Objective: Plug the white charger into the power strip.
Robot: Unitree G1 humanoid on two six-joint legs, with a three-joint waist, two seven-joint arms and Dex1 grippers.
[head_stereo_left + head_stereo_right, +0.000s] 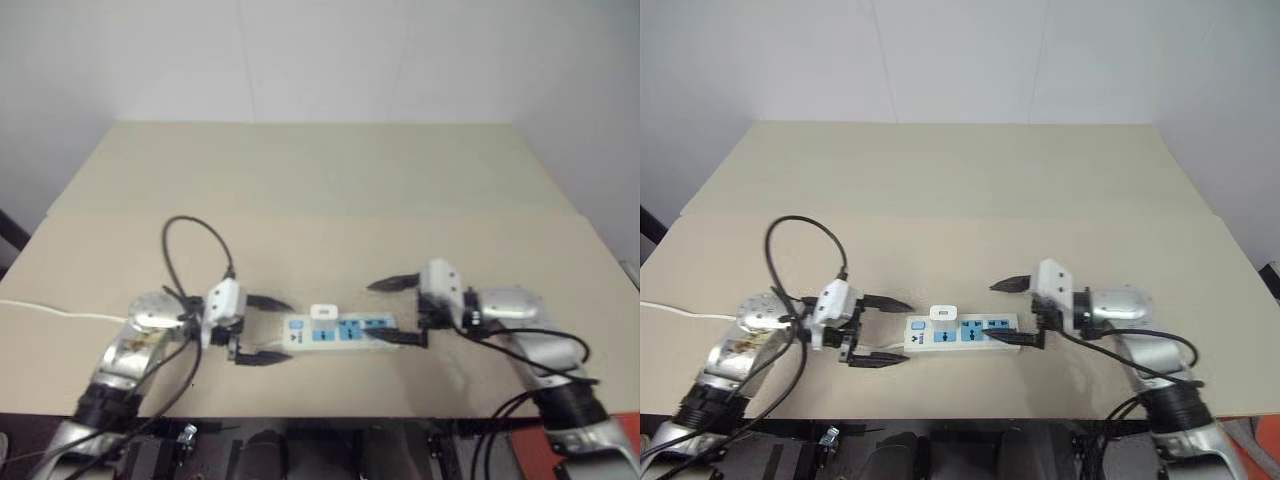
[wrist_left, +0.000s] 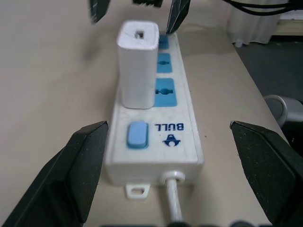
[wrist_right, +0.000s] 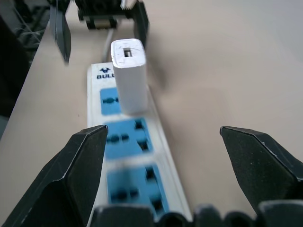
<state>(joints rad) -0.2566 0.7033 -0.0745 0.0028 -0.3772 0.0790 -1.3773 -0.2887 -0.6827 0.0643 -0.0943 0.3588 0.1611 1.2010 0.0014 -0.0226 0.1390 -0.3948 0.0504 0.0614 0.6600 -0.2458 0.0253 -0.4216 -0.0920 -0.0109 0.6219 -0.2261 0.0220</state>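
- Left eye view: one long narrow white plastic power strip [image 1: 340,331] lies flat on the beige tabletop [image 1: 330,190], near the table's front edge, between the two arms.
- Sockets counted: three blue panels in a row along the strip. One blue switch [image 2: 137,134] sits at the cord end, next to the printed brand mark.
- One small white cube-shaped charger [image 1: 322,312] stands upright in the socket panel nearest the switch. In the left wrist view its base sits flush on the strip's face [image 2: 138,64]; its top face shows one small rectangular port.
- The other two panels carry nothing.
- One thin white cord [image 2: 173,203] leaves the strip's switch end; a white cord also runs off across the table to the robot's left [image 1: 45,310].
- Left gripper [image 1: 268,329]: released, its two black fingers spread wide, one on each side of the strip's switch end, touching neither strip nor charger. It points right, along the strip.
- Right gripper [image 1: 398,311]: released as well, two black fingers spread wide. It points left, at the strip's far end; one finger lies over or just beside that end, and contact cannot be judged.
- Right wrist view: the left finger overlaps the strip's left edge, the right one stands clear of the strip; charger [image 3: 129,75] upright beyond them, nothing gripping it.
- One black cable [image 1: 195,245] loops above the left wrist.
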